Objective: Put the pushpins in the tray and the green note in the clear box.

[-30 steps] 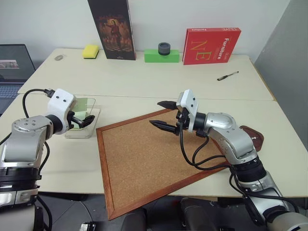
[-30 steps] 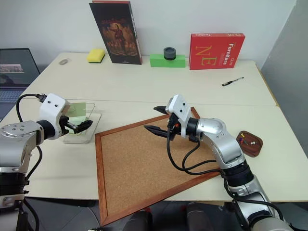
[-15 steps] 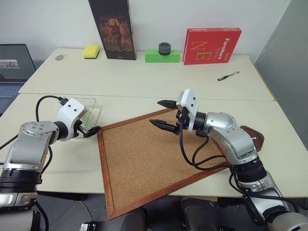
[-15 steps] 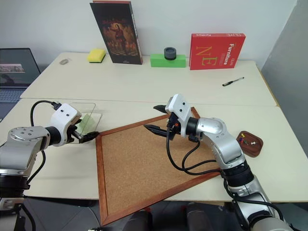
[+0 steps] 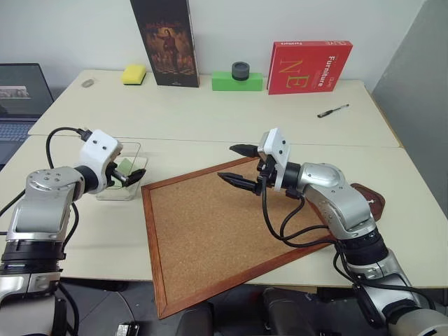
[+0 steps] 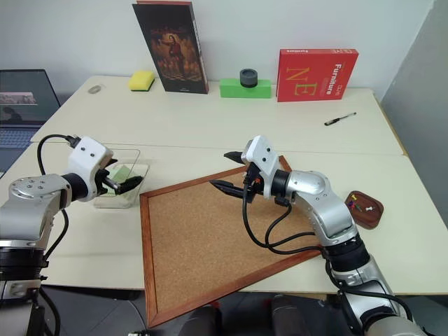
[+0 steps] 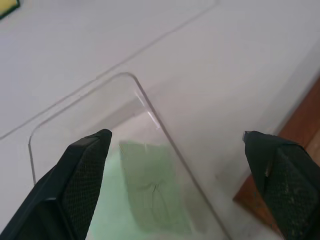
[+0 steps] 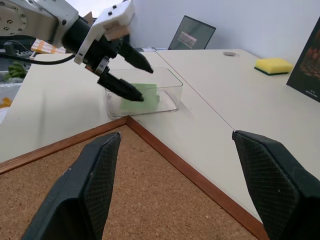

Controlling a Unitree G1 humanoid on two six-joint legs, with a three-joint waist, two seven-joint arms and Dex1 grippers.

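Note:
The pale green note [image 5: 126, 166] lies inside the clear box [image 6: 115, 203] on the table's left side. My left gripper [image 5: 133, 176] hovers open and empty over the box's end nearest the corkboard, and the note [image 7: 150, 195] shows between its fingers. Open and empty too, my right gripper [image 6: 220, 170] points left, level above the corkboard's far corner. The dark reddish-brown tray [image 6: 364, 210] sits at the right behind my right arm, with tiny coloured pushpins [image 6: 358, 205] in it.
A large wood-framed corkboard [image 5: 210, 231] lies askew across the table's front. At the back stand a dark book [image 5: 164, 42], a yellow sponge [image 5: 133, 73], a green block with a black cap [image 5: 238, 80] and a red box [image 5: 308, 66]. A pen [image 5: 331, 110] lies back right, a laptop [image 5: 21, 98] far left.
My left gripper swung right toward the corkboard's edge, then rose a little over the box's end. The note went from leaning upright to lying low in the box. The right arm kept still.

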